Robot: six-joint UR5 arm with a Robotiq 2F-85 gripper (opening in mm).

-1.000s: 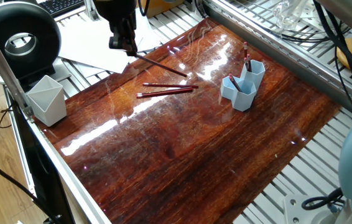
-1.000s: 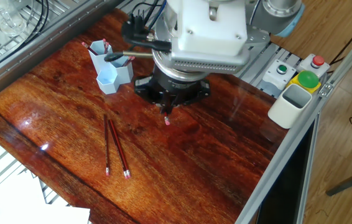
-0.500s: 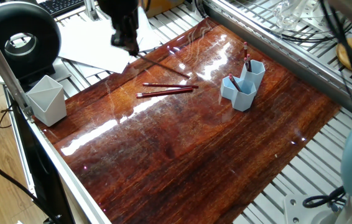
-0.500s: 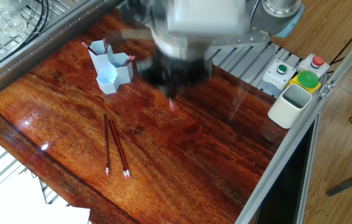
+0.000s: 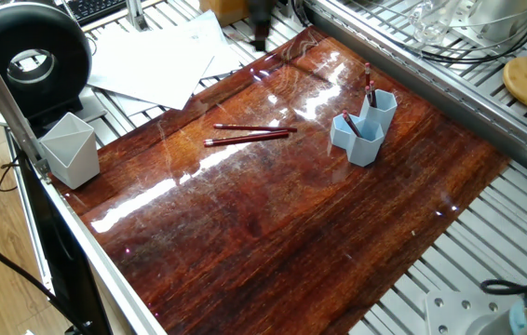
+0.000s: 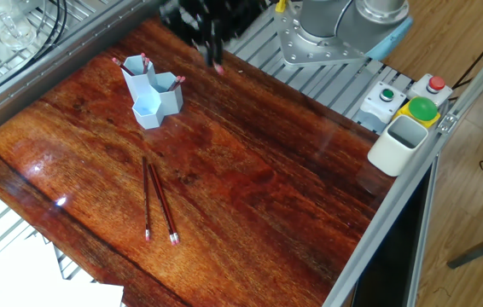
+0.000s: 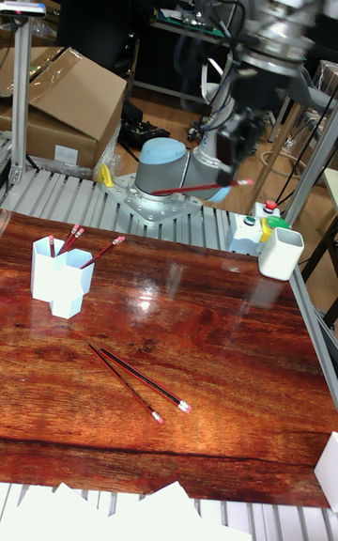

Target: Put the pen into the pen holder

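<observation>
- Tool (image 5: pixel 260 20) in one fixed view has gone from the far left corner of the surface (image 5: pixel 282 233) to a dark blur at the top edge, past the far end of the wood; a second ago it hung over the papers (image 5: pixel 156 60) with a pen slanting down from it. Blur hides its fingers and whatever it carries in this view.
- Holder (image 5: pixel 364 127) sits as before on the right part of the surface, with pens standing in its tubes. Two loose pens (image 5: pixel 249 132) lie side by side left of it, unmoved. Grey cup (image 5: pixel 70 149) stays at the left edge.
- Tool (image 6: pixel 212 21) in the other fixed view has left the middle of the surface (image 6: pixel 258 196), where it filled the frame, and is now a dark smear at the top edge, just right of the holder (image 6: pixel 152 89) and above it. A small pink tip shows under the smear. Two loose pens (image 6: pixel 160 209) lie untouched in the lower left.
- Tool (image 7: pixel 242 142) in the tall view hangs high above the surface (image 7: pixel 188 334), clamped on a pen (image 7: pixel 199 188) that lies nearly level, pink eraser end pointing right. Holder (image 7: pixel 58 280) stands at the left, well below and apart from the held pen. Two loose pens (image 7: pixel 139 381) lie side by side near the middle.
</observation>
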